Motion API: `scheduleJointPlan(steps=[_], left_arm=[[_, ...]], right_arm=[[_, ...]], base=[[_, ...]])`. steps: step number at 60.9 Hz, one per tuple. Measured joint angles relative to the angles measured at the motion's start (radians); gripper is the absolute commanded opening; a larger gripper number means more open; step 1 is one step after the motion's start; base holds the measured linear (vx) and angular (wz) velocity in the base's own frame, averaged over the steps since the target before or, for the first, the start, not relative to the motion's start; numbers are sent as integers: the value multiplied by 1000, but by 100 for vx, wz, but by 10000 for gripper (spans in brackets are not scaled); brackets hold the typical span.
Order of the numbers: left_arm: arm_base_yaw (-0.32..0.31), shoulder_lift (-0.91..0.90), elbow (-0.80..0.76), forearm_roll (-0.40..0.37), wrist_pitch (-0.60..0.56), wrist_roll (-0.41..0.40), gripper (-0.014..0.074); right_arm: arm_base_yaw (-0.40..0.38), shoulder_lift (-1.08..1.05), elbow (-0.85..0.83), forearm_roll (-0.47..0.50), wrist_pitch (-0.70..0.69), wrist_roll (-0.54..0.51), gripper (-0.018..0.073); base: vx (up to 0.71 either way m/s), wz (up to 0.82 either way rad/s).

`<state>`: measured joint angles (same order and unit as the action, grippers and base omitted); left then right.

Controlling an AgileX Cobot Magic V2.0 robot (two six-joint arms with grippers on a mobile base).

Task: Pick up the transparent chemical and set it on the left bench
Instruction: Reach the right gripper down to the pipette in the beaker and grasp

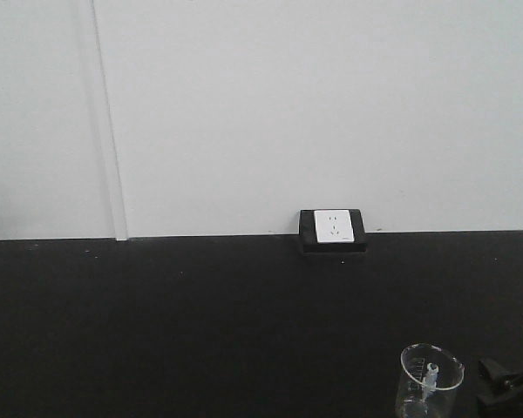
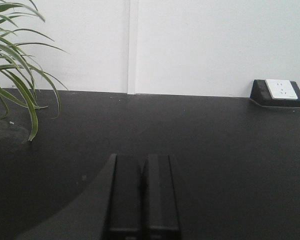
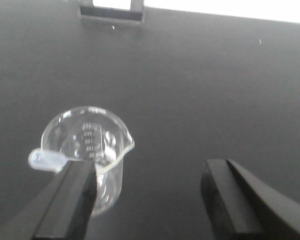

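**Exterior front view.**
- Desk (image 1: 200,322): matte black, fills the lower half of the frame.
- Wall (image 1: 314,104): plain white, upper half, with a vertical seam at left.
- Wall socket (image 1: 332,229): white face in a black housing, right of centre, where desk and wall meet.
- Transparent chemical (image 1: 430,379): small clear beaker, upright on the desk at the lower right, cut by the bottom edge. A white-tipped piece (image 1: 431,370) stands inside.
- Right gripper (image 1: 504,383): black, only partly in frame at the lower right edge, just beside the beaker.

**Left wrist view.**
- Left gripper (image 2: 142,200): bottom centre, both black fingers pressed together with nothing between them, over bare desk.
- Plant (image 2: 15,65): long green leaves, upper left.
- Socket: upper right.

**Right wrist view.**
- Right gripper: jaws wide apart and holding nothing, one finger at lower left, one at lower right.
- Beaker: centre left, spout pointing right, white graduations visible. The lower-left finger overlaps its base; contact cannot be told.
- Socket: top edge, blurred.
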<state>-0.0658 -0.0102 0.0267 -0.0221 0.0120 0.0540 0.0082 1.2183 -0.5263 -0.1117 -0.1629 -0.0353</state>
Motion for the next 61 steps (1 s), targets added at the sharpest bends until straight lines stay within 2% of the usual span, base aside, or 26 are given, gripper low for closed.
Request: scheduleJointPlan(steps=[7, 13, 19, 28, 36, 46, 53, 61], left_arm=[[0, 0, 0, 0, 0, 0, -3], [0, 0, 0, 0, 0, 0, -3], [0, 0, 0, 0, 0, 0, -3], [0, 0, 0, 0, 0, 0, -3], [0, 0, 0, 0, 0, 0, -3], [0, 0, 0, 0, 0, 0, -3], [0, 0, 0, 0, 0, 0, -3], [0, 0, 0, 0, 0, 0, -3]], right_arm=[[0, 41, 0, -80, -70, 35, 531], [0, 57, 0, -186, -121, 135, 531], [0, 62, 0, -372, -184, 318, 531], [0, 63, 0, -623, -232, 529, 531], [0, 81, 0, -785, -261, 612, 531], [0, 149, 0, -834, -289, 619, 531], [0, 227, -7, -834, -338, 565, 529], [0, 303, -36, -776, -380, 498, 508]], base=[[0, 0], [0, 0], [0, 0], [0, 0], [0, 0], [0, 0], [0, 0], [0, 0]])
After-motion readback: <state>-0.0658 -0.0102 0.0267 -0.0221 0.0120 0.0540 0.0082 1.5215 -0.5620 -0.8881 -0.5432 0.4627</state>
